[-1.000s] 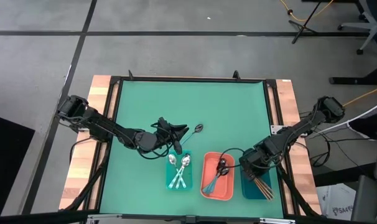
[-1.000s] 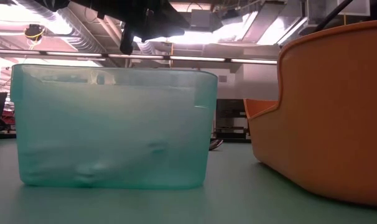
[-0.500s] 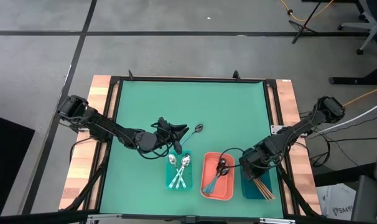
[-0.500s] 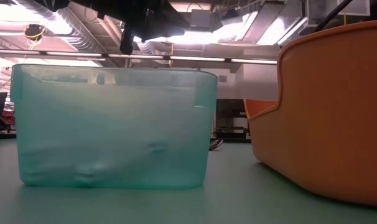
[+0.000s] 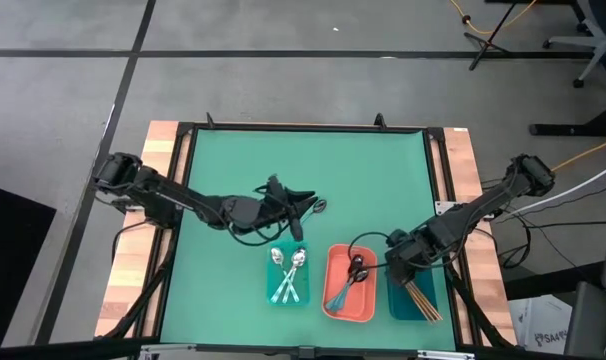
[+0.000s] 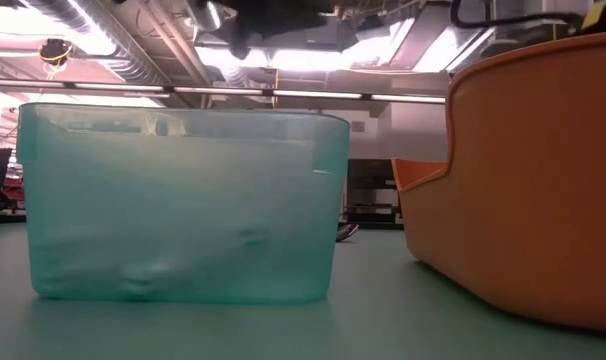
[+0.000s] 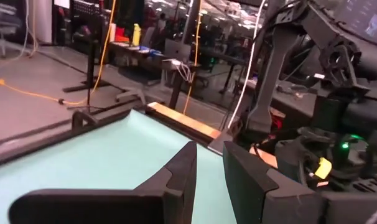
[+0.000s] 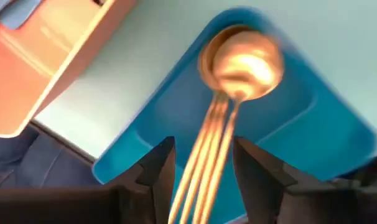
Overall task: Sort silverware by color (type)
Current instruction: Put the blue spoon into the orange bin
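I see a grey floor [image 5: 283, 80] crossed by dark lines around my green surface [image 5: 303, 180] with its wooden side rails [image 5: 153, 200]. Bright ceiling lights [image 6: 313, 60] and pipes [image 6: 113, 40] run overhead; cluttered desks [image 7: 145, 50] and an orange cable [image 7: 45, 93] sit beyond.

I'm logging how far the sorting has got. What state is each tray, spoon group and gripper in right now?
teal tray: holds three silver spoons, handles crossed
coral tray: holds dark spoons
blue tray: holds gold spoons, handles bunched together
loose spoon: lying on the mat by the left gripper
left gripper: narrow gap between fingers, nothing visibly held
right gripper: open above the blue tray, empty
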